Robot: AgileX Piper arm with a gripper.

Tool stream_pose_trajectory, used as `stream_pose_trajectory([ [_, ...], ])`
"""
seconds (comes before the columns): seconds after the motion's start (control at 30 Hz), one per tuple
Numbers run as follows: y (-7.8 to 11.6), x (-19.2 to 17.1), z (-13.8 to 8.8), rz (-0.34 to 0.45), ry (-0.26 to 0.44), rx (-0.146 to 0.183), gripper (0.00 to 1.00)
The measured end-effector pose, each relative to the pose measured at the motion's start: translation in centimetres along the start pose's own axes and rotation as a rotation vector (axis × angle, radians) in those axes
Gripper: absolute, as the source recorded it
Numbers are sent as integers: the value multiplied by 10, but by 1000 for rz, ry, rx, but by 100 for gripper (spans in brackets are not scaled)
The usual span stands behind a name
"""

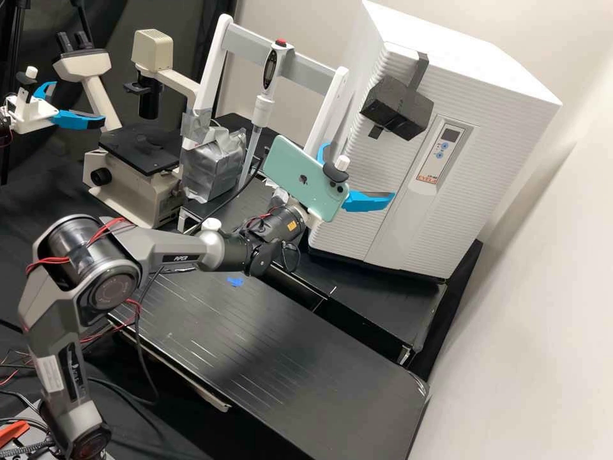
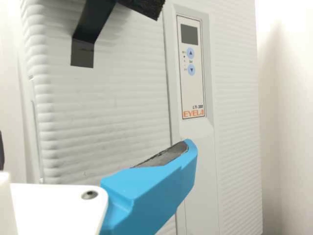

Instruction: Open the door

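Beyond the black bench (image 1: 294,364) stands a big white cabinet (image 1: 488,153), its ribbed front turned toward me. The door (image 1: 357,185) is the panel of that front to one side of the control strip; it sits closed, flush with its neighbour along a straight seam. My dark grey arm (image 1: 182,255) reaches over the bench, bent at the elbow.

A microscope (image 1: 137,167) stands off to the other side, well apart from the door, and between them rises a white frame (image 1: 314,124) with a pipette (image 1: 262,108) upright against it. A foil-covered box (image 1: 214,166) is at the foot of the frame.

My claw (image 1: 361,171) hangs in front of the cabinet, its two blue fingers (image 1: 370,201) spread apart with nothing between them. From my wrist I see one of them pass before the seam; whether it touches I cannot tell. A green phone (image 1: 305,179) is mounted beside the claw. The black block (image 1: 397,108) is fixed high on the door, above my fingers. Smallest, a blue scrap (image 1: 235,281) lies on the bench.
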Motion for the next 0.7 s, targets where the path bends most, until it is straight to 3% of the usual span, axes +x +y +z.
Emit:
stream_pose_trajectory([
  [0.07,1,3,2,4,-7,5,100],
  [0.1,1,4,2,7,-6,4,0],
  [0.7,3,5,9,12,-25,0,0],
])
